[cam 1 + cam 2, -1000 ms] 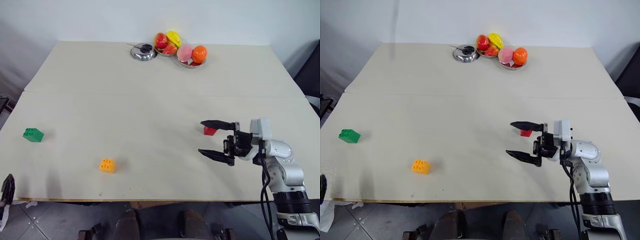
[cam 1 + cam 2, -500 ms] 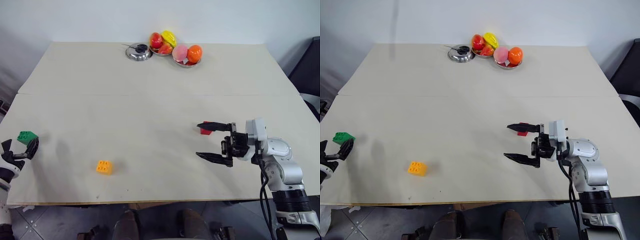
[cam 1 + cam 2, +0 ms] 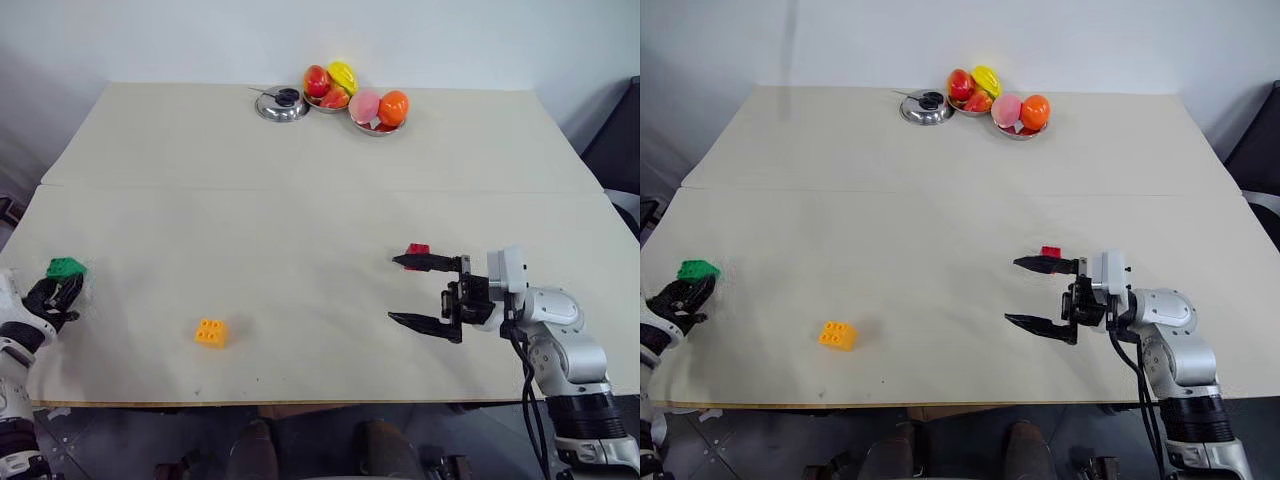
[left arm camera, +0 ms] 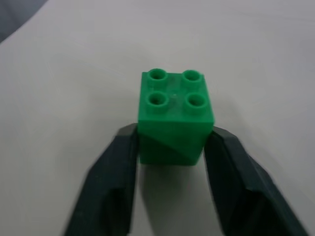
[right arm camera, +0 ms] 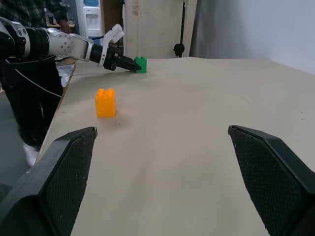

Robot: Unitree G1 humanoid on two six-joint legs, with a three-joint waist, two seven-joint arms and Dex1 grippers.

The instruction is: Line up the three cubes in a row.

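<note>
Broadly, the pale bench [image 3: 300, 200] carried all three bricks. At its left edge the left claw [image 4: 170, 147] was clamped on the green cube [image 4: 173, 115], one finger on each side. Over on the right, the right claw [image 3: 420, 292] stood wide open and empty, with the red cube [image 3: 418, 249] just behind its farther finger. Between them, nearer the front, sat the orange-yellow cube [image 3: 212, 332], untouched.
</note>
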